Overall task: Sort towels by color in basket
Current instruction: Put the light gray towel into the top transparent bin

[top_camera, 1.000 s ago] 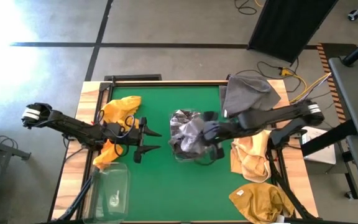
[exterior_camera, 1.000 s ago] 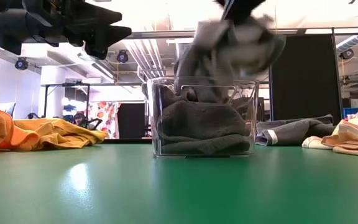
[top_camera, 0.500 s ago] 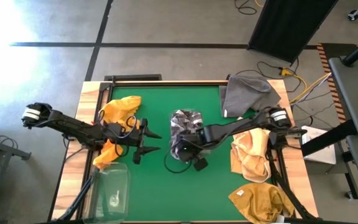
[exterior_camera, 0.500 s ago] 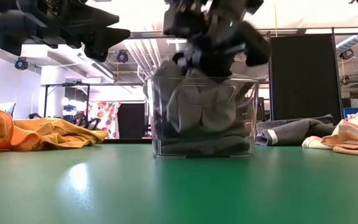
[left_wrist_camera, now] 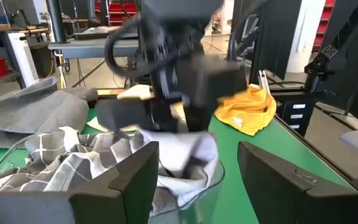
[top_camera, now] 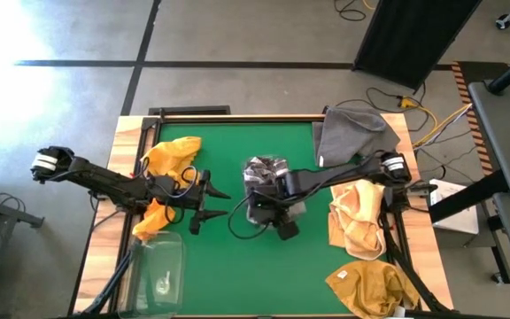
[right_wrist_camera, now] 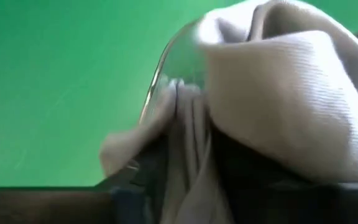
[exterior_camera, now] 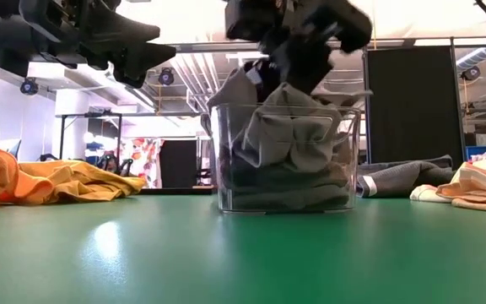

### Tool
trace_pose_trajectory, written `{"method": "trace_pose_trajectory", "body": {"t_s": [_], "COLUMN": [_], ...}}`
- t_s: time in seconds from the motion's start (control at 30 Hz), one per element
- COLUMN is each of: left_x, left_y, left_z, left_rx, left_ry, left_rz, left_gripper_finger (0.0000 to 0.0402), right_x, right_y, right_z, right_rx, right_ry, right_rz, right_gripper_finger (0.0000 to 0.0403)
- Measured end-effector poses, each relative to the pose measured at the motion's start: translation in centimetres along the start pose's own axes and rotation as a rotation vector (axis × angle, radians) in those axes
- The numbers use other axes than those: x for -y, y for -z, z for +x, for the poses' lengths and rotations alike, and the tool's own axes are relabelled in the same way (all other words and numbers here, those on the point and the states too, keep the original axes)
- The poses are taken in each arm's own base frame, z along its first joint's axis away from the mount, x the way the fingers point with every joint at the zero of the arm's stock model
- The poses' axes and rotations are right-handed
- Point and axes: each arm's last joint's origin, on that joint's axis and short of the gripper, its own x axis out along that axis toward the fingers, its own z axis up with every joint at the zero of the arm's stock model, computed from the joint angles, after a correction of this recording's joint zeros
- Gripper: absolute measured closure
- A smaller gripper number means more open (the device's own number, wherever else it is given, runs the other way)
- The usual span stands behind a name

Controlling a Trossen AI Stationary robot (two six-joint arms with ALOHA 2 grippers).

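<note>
On the green surface (top_camera: 237, 266), the clear basket (exterior_camera: 285, 156) at the middle is being filled with grey towels (exterior_camera: 289, 139), one of them checked (left_wrist_camera: 61, 165), and the right pincer (top_camera: 268, 211) is being kept low over its rim. The left pincer (top_camera: 215, 202) is being held spread and empty just beside the orange towels (top_camera: 171, 158), so roughly half the sorting is judged done. A grey towel (top_camera: 352, 133) and the mustard ones (top_camera: 357, 221) are being left loose at the right, a second clear bin (top_camera: 158, 266) is barely being made out, and whether the right pincer is clenched or released cannot be told.
</note>
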Motion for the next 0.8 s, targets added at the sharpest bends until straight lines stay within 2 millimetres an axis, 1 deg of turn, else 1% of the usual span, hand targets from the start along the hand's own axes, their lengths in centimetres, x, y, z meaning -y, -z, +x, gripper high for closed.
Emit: {"method": "trace_pose_trajectory", "body": {"t_s": [0.1, 0.17, 0.27, 0.37, 0.43, 0.5, 0.57, 0.63, 0.73, 0.8], "left_x": [0.0, 0.0, 0.0, 0.0, 0.0, 0.0, 0.0, 0.0, 0.0, 0.0], "left_y": [0.0, 0.1, 0.1, 0.1, 0.1, 0.1, 0.1, 0.1, 0.1, 0.1], "left_z": [0.0, 0.0, 0.0, 0.0, 0.0, 0.0, 0.0, 0.0, 0.0, 0.0], "left_rx": [-0.001, -0.006, -0.006, -0.006, -0.006, -0.006, -0.006, -0.006, -0.006, -0.005], "left_ry": [0.000, -0.001, -0.001, -0.001, -0.001, -0.001, -0.001, -0.001, -0.001, -0.001], "left_rz": [-0.002, -0.005, -0.005, -0.008, -0.008, -0.008, -0.008, -0.009, -0.008, -0.008], "left_gripper_finger": [0.0198, 0.0198, 0.0198, 0.0198, 0.0198, 0.0198, 0.0198, 0.0198, 0.0198, 0.0198], "right_x": [-0.3, -0.5, -0.7, -0.9, -0.9, -0.8, -0.6, -0.3, 0.3, 0.7], "right_y": [0.1, 0.1, 0.1, 0.1, -0.2, -0.6, -0.7, -0.6, -0.2, 0.2], "right_z": [-1.5, -2.6, -4.1, -5.1, -5.6, -6.0, -6.2, -6.1, -5.2, -3.9], "right_rx": [-0.051, -0.079, -0.124, -0.140, -0.135, -0.146, -0.177, -0.185, -0.185, -0.193], "right_ry": [-0.019, -0.032, -0.053, -0.073, -0.047, 0.014, 0.068, 0.084, 0.077, 0.063], "right_rz": [-0.036, -0.085, -0.205, -0.383, -0.496, -0.598, -0.664, -0.694, -0.692, -0.709], "right_gripper_finger": [0.0220, 0.0206, 0.0197, 0.0199, 0.0206, 0.0218, 0.0233, 0.0253, 0.0292, 0.0324]}}
